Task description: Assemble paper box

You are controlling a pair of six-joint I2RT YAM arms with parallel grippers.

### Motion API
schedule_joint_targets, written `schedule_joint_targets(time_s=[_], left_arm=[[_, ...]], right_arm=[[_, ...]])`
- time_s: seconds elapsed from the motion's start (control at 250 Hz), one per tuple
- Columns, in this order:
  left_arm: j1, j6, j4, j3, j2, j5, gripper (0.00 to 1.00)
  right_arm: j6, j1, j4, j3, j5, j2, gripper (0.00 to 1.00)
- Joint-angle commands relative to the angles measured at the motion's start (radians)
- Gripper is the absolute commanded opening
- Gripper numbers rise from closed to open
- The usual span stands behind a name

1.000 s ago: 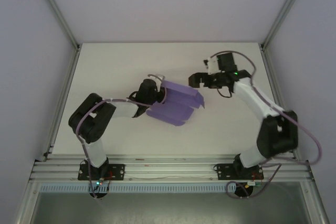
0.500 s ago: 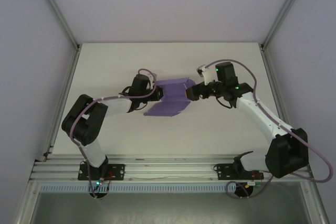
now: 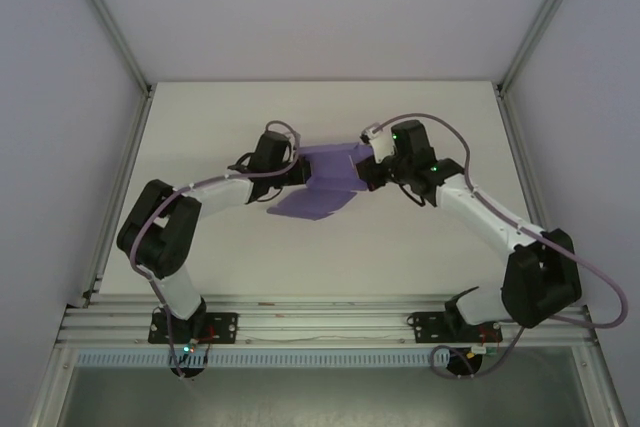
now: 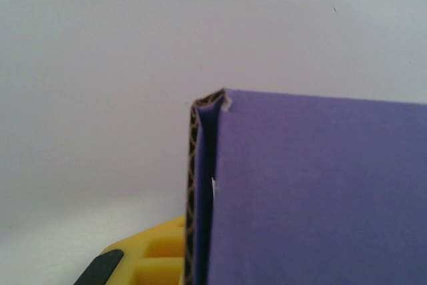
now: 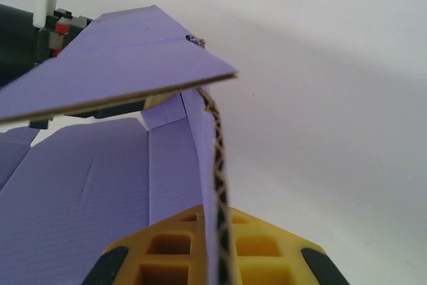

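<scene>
The paper box (image 3: 325,185) is a purple die-cut card, partly folded, held between the two arms over the middle of the white worktop (image 3: 420,247), slightly toward the far side. The worktop is walled by pale panels with metal rails at the edges. The left arm (image 3: 165,232) reaches in from the left and the right arm (image 3: 500,222) from the right, so that their wrists face each other across the card. In the top view the card's upper panel runs level between the wrists, while a wider flap slopes down toward the near edge; whether that flap touches the worktop cannot be told. The right wrist view shows the paper box (image 5: 80,191) as a broad creased sheet lying low at the left, with one panel raised above it like a roof and a narrow wall standing on edge. The left pincer (image 3: 298,173) is closed on the card's left end, and in its own camera the paper box (image 4: 313,191) fills the right half, its brown corrugated edge upright just beside one yellow finger (image 4: 157,258). The right pincer (image 3: 368,175) is clamped on the right end: in the wrist view the right pincer (image 5: 220,261) has its yellow pads (image 5: 170,255) pressed against either side of the standing wall's corrugated edge.
</scene>
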Motion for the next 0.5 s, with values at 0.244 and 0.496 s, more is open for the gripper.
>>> schedule_joint_targets(time_s=[0.244, 0.496], left_arm=[[-0.004, -0.059, -0.275, 0.193, 0.061, -0.500, 0.00], [-0.015, 0.056, -0.212, 0.200, 0.014, -0.389, 0.01]], right_arm=[[-0.023, 0.021, 0.180, -0.073, 0.092, -0.096, 0.00], [-0.040, 0.022, 0.183, -0.054, 0.121, -0.092, 0.00]])
